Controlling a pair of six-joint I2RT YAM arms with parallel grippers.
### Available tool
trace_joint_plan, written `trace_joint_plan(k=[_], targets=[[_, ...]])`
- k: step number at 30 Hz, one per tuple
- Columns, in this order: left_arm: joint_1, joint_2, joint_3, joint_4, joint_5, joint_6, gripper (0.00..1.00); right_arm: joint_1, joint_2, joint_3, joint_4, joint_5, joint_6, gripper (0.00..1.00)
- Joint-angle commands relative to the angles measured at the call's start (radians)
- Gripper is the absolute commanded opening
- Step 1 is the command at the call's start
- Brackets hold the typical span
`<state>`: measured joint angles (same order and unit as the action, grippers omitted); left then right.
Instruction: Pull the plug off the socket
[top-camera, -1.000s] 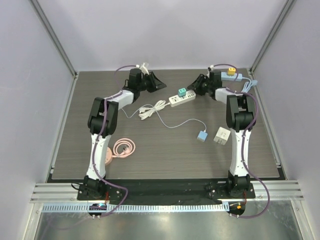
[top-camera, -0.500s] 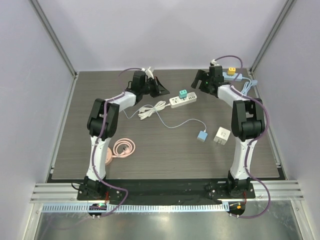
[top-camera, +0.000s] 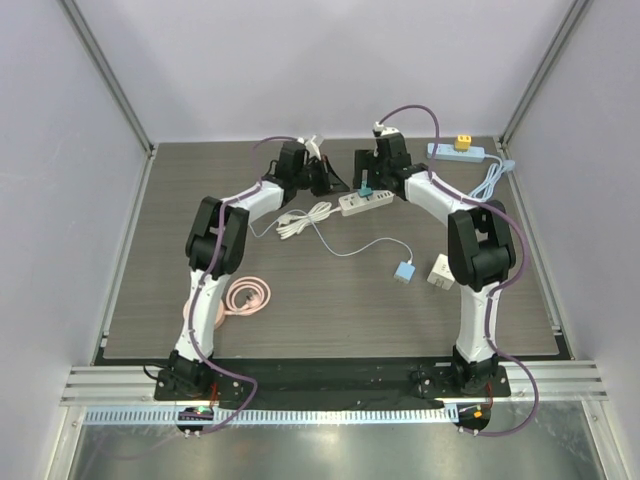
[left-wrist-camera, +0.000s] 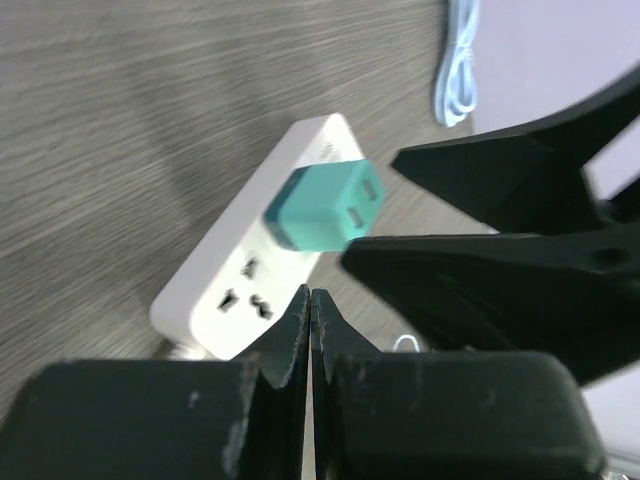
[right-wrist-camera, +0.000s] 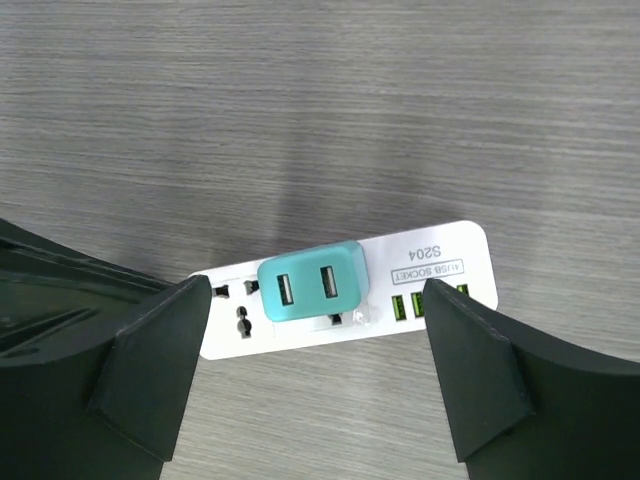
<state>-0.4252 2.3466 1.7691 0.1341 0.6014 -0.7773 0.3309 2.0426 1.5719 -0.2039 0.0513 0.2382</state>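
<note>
A teal plug (right-wrist-camera: 312, 282) with two USB ports sits in a white power strip (right-wrist-camera: 430, 265) lying on the dark table. My right gripper (right-wrist-camera: 315, 300) is open and hovers over the strip, one finger on each side of the plug, touching neither. In the top view the right gripper (top-camera: 365, 180) partly hides the plug (top-camera: 366, 191) on the strip (top-camera: 368, 203). My left gripper (left-wrist-camera: 312, 300) is shut and empty, its tips close to the strip's (left-wrist-camera: 240, 290) left end, just short of the plug (left-wrist-camera: 325, 207). It is left of the strip in the top view (top-camera: 335, 184).
A blue power strip with a yellow plug (top-camera: 458, 149) lies at the back right. A white adapter (top-camera: 443, 272) and a blue adapter (top-camera: 404, 270) with a thin cable lie mid-right. A white cord bundle (top-camera: 298, 220) and a pink cable coil (top-camera: 246, 297) lie to the left.
My right gripper swung left from near the blue strip to above the white strip and teal plug. My left gripper moved right, closer to the strip's left end.
</note>
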Motion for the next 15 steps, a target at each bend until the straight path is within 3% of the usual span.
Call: trace_joint_plan(k=[1, 6, 12, 15], targets=[[-0.012, 0.019, 0.056, -0.085, -0.018, 0.026, 0.0, -0.003, 0.013, 0.054, 0.012, 0.038, -0.037, 0.86], [-0.026, 0.037, 0.095, -0.183, -0.058, 0.05, 0.0, -0.004, 0.031, 0.065, 0.012, -0.001, -0.05, 0.71], [-0.044, 0.059, 0.134, -0.249, -0.078, 0.064, 0.0, -0.003, 0.064, 0.077, 0.014, -0.036, -0.057, 0.75], [-0.052, 0.089, 0.193, -0.307, -0.097, 0.085, 0.0, -0.003, 0.074, 0.082, 0.014, -0.036, -0.059, 0.72]])
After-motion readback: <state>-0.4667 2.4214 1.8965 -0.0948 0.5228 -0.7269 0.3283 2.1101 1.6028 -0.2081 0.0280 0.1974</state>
